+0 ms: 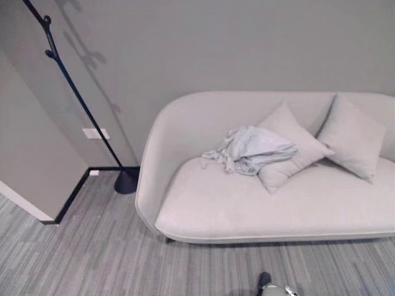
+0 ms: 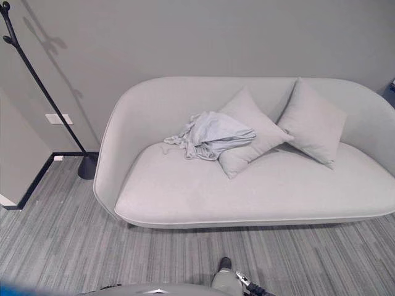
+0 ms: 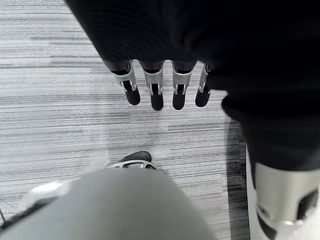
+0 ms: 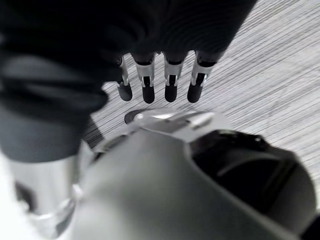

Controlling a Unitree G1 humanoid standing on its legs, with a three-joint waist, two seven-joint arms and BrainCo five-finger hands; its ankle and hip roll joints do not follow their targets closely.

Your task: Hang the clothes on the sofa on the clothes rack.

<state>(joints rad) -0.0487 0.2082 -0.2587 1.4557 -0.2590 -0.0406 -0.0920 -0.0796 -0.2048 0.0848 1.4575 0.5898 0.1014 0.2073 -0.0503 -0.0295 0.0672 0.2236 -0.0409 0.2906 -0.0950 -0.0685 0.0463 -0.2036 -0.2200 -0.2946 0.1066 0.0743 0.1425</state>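
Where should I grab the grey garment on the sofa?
Probably the bunched top of the garment, coming from above and the front. It lies crumpled on the sofa seat, leaning on a cushion, so its raised folds give fingers something to close on. Both robot hands hang open.

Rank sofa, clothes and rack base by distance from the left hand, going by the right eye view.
The left hand hangs over the floor at the robot's side, so this is a judgement.
1. Sofa: front edge, straight ahead.
2. Clothes: on the seat, toward the backrest.
3. Rack base: far left by the wall, likely farthest.
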